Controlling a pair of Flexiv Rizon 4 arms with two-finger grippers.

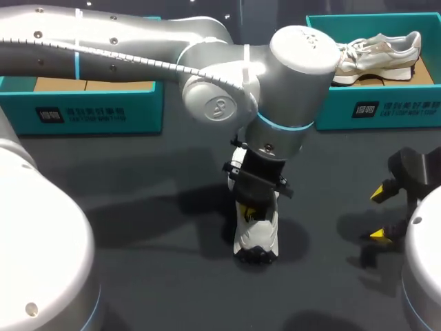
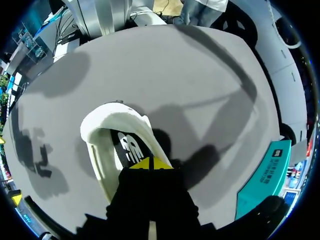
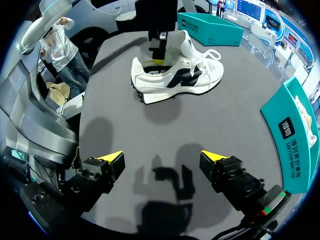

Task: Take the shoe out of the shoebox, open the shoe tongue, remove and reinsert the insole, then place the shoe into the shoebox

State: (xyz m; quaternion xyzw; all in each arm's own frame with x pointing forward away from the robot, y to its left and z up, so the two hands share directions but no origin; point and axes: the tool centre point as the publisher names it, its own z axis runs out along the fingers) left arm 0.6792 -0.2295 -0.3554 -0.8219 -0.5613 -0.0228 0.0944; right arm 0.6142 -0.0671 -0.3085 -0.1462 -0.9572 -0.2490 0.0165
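Head view: your white and black shoe [image 1: 256, 238] is out, mid counter [image 1: 138, 207]; left claw [image 1: 253, 212] inside, grip hidden; right claw [image 1: 379, 215] wide open, empty; later steps look undone.

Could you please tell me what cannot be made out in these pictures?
Whether the left end effector holds anything inside the shoe: left wrist view, its own black body blocks it.
Shoe's front: head view, left arm covers it.
Left box contents: head view, same arm mostly covers them.

Robot test bench — dark table [image 1: 138, 193], two teal shoeboxes [image 1: 89, 103].
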